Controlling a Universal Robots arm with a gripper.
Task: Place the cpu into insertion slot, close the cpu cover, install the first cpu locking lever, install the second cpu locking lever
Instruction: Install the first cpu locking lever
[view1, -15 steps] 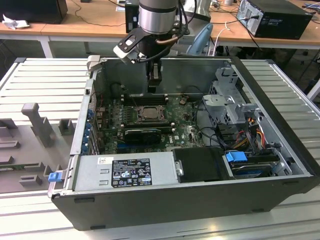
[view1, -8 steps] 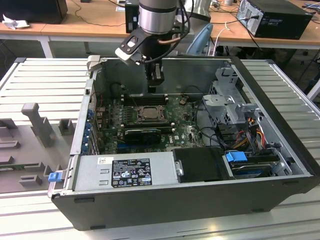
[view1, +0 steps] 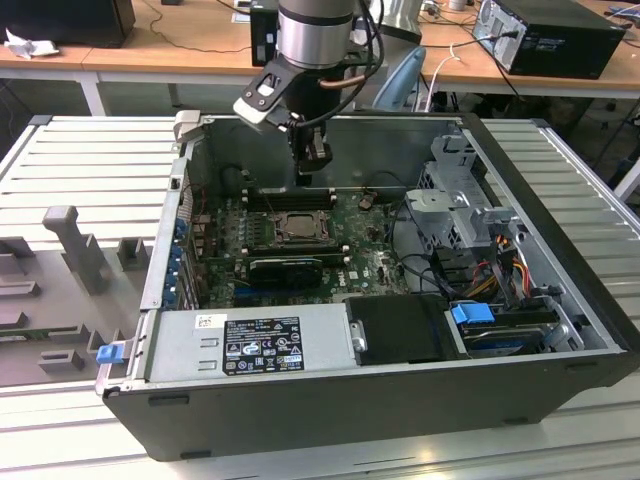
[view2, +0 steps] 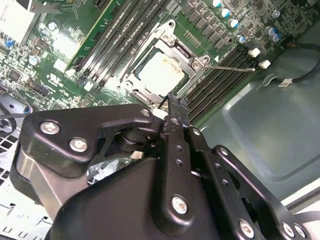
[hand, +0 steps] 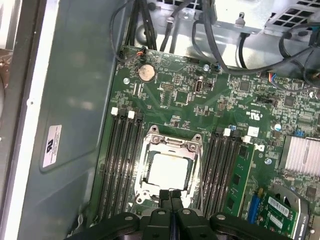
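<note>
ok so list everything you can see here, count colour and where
table: one, silver slats, under the case
case: one, dark grey, open on top
tray: one, grey, on the exterior view's left of the case
power supply: one, silver, along the case's near wall
board: one, green, inside the case
cover: one, silvery, lying flat on the board
cpu: one, silver-grey, showing through the cover's window
memory slots: two banks, black, either side of the cover
battery: one, silver, on the board
arm: one, silver, above the case
end effector: one, black, shut, tips in the air above the cover
</note>
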